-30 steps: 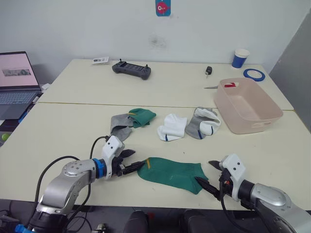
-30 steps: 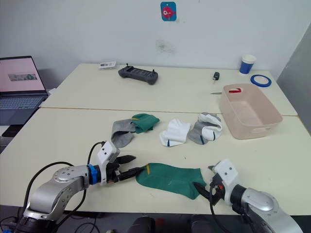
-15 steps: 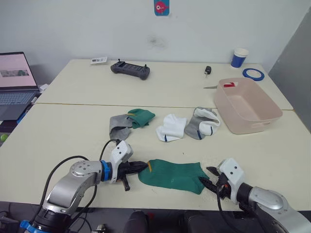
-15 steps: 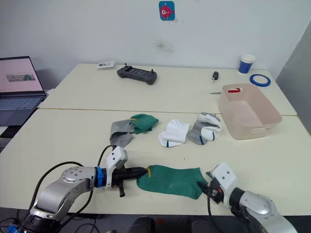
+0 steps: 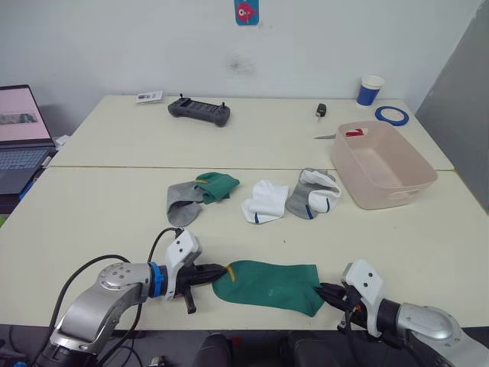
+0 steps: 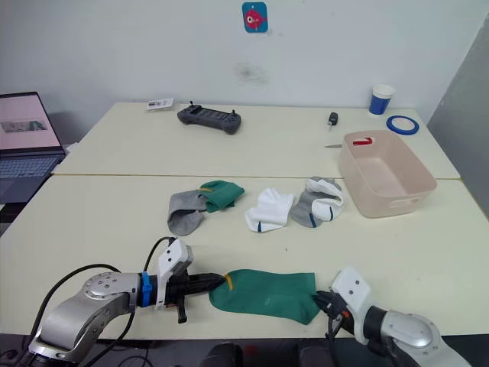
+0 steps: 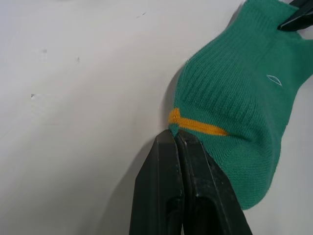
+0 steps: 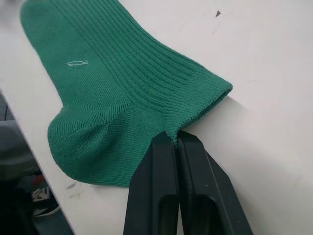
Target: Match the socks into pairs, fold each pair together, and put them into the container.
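Open table around the green sock [image 5: 269,284]

Bare tabletop [image 5: 99,206] lies either side; loose socks [image 5: 263,200] cluster behind; pink container [image 5: 381,164] stands far right.

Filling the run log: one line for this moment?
left end effector pinches green sock | right end effector pinches opposite edge | container sockless

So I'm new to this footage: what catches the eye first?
A green sock lies stretched flat at the table's near edge, the left gripper shut on its yellow-marked end and the right gripper shut on the other. Behind it the other socks lie in a loose row, with the pink container at the right.
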Controlling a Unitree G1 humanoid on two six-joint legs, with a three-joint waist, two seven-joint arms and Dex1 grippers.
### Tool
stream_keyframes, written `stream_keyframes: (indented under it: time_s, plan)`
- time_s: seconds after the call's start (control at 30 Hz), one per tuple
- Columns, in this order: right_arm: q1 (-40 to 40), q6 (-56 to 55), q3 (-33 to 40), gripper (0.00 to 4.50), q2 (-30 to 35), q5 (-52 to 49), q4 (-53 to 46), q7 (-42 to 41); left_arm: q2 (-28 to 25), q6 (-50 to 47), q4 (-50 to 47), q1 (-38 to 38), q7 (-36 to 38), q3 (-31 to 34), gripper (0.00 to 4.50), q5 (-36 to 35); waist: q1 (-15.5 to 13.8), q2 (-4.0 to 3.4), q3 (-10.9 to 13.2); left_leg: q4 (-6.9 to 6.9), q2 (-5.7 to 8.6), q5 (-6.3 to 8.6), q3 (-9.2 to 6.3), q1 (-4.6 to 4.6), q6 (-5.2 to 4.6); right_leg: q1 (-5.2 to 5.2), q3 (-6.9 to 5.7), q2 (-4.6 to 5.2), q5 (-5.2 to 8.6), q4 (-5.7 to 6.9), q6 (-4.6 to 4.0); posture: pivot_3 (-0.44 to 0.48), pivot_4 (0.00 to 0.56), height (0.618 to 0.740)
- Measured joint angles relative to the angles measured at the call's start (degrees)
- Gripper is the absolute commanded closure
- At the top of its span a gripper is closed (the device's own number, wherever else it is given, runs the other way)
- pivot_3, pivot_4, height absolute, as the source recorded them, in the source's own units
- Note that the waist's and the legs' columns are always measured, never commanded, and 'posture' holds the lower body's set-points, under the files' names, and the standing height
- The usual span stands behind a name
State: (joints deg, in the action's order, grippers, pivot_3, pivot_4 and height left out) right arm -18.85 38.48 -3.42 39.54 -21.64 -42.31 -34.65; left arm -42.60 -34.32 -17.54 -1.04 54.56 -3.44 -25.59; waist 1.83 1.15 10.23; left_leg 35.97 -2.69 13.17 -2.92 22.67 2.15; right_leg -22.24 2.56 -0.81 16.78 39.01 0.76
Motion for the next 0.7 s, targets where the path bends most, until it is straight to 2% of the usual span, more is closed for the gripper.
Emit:
stream_keyframes:
  time_s: [0.23, 0.3, 0.4, 0.67, 0.7]
  plan:
    - [5.0, 4.9, 0.6, 4.48, 0.5, -2.0, 1.0, 0.0, 0.1, 0.0, -0.3, -0.6, -0.8, -0.1, 4.50, 0.2, 0.0, 0.00, 0.0, 0.00, 0.02, 0.00, 0.01, -0.01, 0.00, 0.01, 0.00, 0.00, 0.00, 0.00, 0.00, 0.000, 0.150, 0.740]
    - [5.1, 6.3, 0.6, 3.97, 0.8, -2.2, 1.7, 0.0, 0.3, 0.0, -0.5, -0.7, -1.3, -0.1, 4.50, 0.2, -0.1, -0.01, 0.0, -0.01, 0.02, 0.00, 0.01, 0.00, 0.00, 0.01, 0.01, 0.00, 0.00, -0.01, 0.00, 0.000, 0.150, 0.740]
    - [5.4, 7.0, 0.8, 3.03, 0.6, -2.6, 1.9, 0.0, 0.4, 0.2, -0.5, -1.6, -1.5, 0.2, 3.88, 0.0, 0.0, -0.04, -0.1, 0.00, 0.01, 0.00, 0.01, -0.04, 0.00, 0.01, 0.02, 0.00, 0.00, 0.00, 0.00, 0.000, 0.150, 0.740]
    - [5.5, 7.4, 4.9, 0.12, 0.4, -4.4, 2.2, 0.7, 0.0, 3.8, -1.3, -4.0, -0.5, 0.8, 1.61, -0.1, 0.0, -0.13, -0.1, 0.00, 0.00, 0.00, 0.03, -0.15, 0.00, 0.06, 0.08, 0.01, 0.14, 0.04, -0.28, 0.000, 0.150, 0.740]
    - [5.6, 7.4, 5.9, 0.00, 0.4, -4.8, 2.2, 0.7, 0.0, 4.7, -0.8, -4.2, -0.6, 1.4, 1.30, -0.1, 0.0, -0.13, -0.1, 0.00, 0.00, 0.00, 0.02, -0.17, 0.00, 0.08, 0.09, 0.01, 0.14, 0.05, -0.29, 0.000, 0.150, 0.740]
